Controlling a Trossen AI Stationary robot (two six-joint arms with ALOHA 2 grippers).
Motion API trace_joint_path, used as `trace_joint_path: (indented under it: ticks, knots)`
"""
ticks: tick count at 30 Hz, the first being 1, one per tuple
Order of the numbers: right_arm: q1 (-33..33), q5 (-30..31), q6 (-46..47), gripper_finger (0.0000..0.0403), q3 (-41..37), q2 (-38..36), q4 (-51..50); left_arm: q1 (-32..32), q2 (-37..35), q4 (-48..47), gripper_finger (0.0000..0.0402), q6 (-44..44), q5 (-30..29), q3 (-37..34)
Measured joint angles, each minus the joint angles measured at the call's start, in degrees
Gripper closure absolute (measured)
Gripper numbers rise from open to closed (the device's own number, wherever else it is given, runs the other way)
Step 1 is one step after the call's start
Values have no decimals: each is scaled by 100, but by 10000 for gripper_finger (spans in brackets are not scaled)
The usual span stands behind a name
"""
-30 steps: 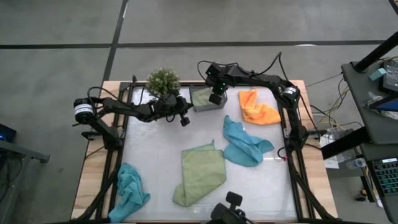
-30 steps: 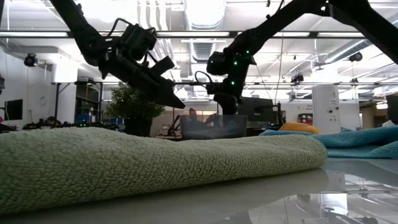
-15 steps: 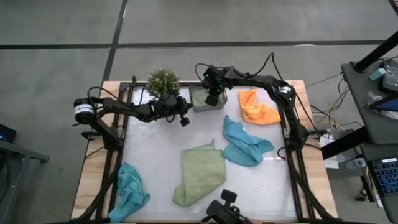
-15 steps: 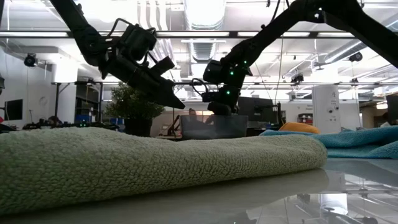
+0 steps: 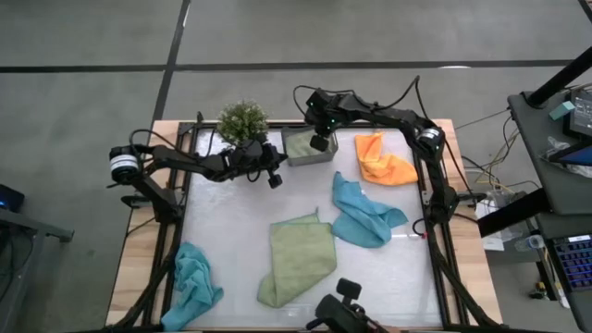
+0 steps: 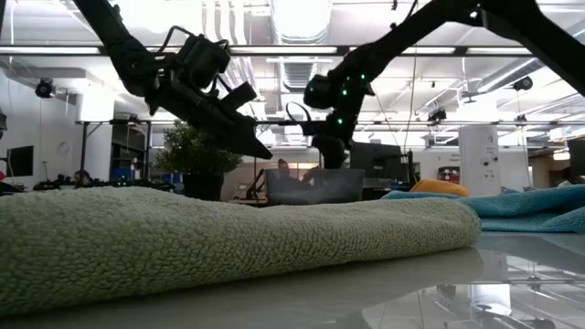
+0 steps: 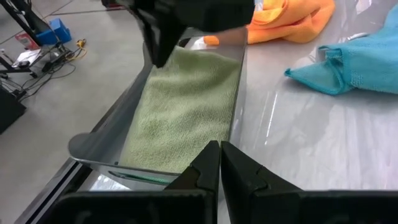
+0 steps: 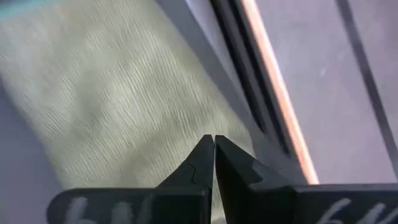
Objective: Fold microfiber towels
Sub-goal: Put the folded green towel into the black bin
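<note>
Robotics lab: exposed ceiling ducts, equipment racks.

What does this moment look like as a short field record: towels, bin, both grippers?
bin: grey bin at the table's far edge, beside the potted plant
in bin: folded light green towel
loose towels: light green towel in the middle; teal towel right of it; orange towel at far right; second teal towel at near left corner
left gripper: shut, empty, by the bin
right gripper: shut, empty, above the towel in the bin
</note>
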Motion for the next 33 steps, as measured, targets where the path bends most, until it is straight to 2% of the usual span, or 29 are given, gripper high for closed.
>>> trace_joint_path:
  ticks: [15,25,33]
  knots:
    - [-147,-118,-83,394,-179,451,91,-277,-396,17,402,8,13,0]
    - [-129,22,-84,394,30,227,-33,-277,-398,17,402,53,-2,-9]
    - [-48,-415,104,394,20,207,766,-277,-398,26,402,140,-2,2]
